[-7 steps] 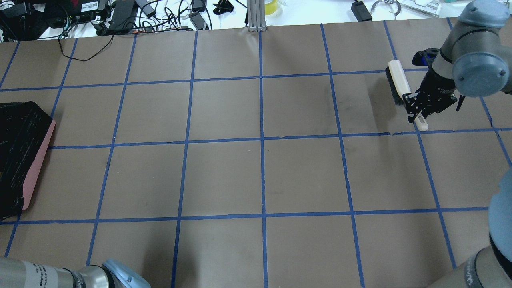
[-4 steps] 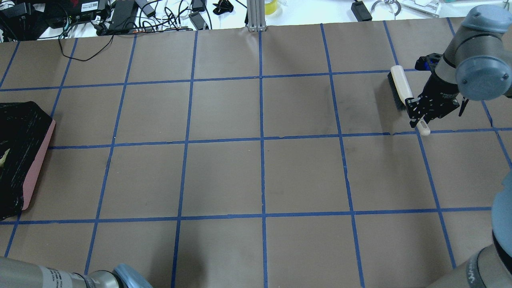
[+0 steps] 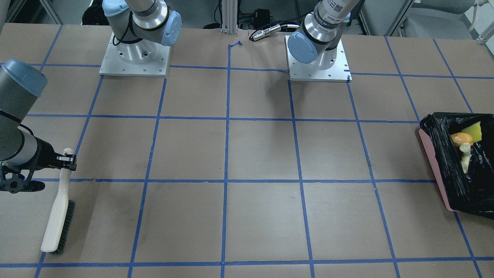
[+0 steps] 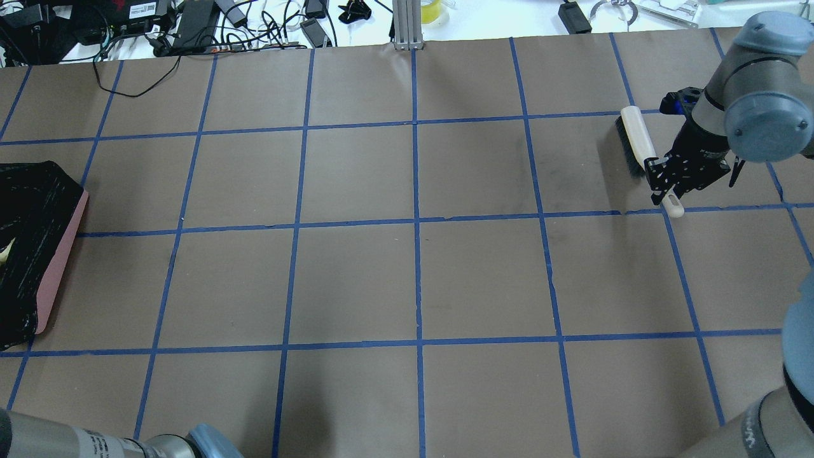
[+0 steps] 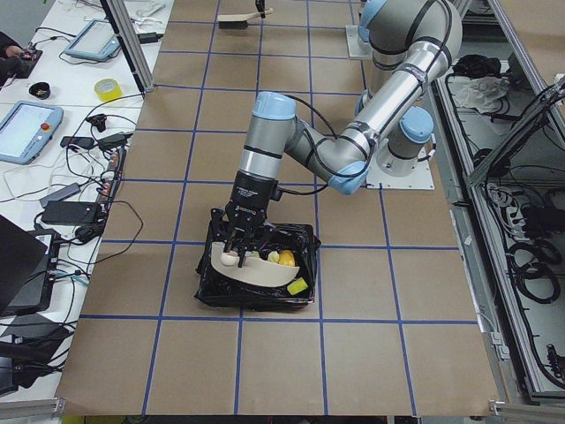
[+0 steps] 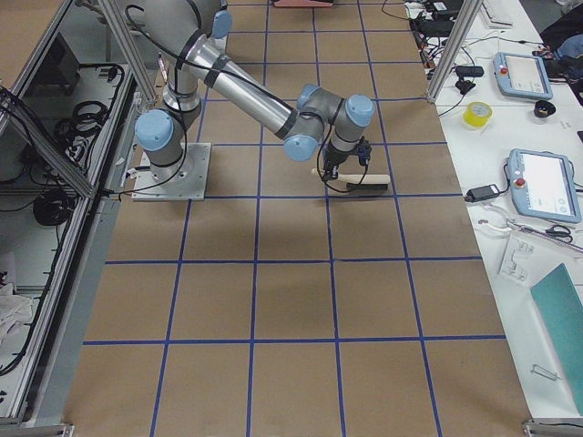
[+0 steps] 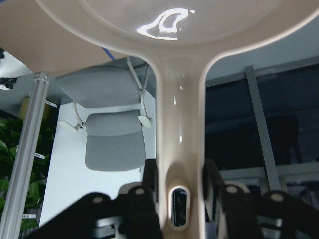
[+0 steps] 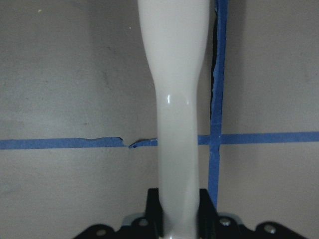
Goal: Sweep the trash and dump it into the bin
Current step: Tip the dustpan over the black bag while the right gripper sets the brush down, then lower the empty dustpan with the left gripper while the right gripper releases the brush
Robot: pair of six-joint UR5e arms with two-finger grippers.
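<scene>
The bin (image 3: 444, 181), pink-sided with a black bag, stands at the table's left end and also shows in the overhead view (image 4: 60, 267). In it lie an orange croissant (image 3: 460, 138) and a yellow-green sponge piece (image 3: 475, 132); I cannot pick out the potato lump. My left gripper (image 5: 237, 250) is shut on the handle of the beige dustpan (image 5: 256, 272), held tilted over the bin (image 5: 260, 296); the left wrist view shows its fingers (image 7: 144, 191) clamping the handle (image 7: 178, 149). My right gripper (image 4: 668, 184) is shut on the beige brush (image 4: 636, 137), low at the far right.
Cables, power bricks and a tape roll (image 4: 430, 9) lie on the white bench beyond the table's far edge. The arm bases (image 3: 135, 58) stand at the robot's side. Blue tape lines grid the brown table (image 4: 413, 280).
My right gripper has shifted slightly with the brush, then held still. A pale tip has appeared inside the bin at the overhead view's left edge. My left arm's elbow has moved a little.
</scene>
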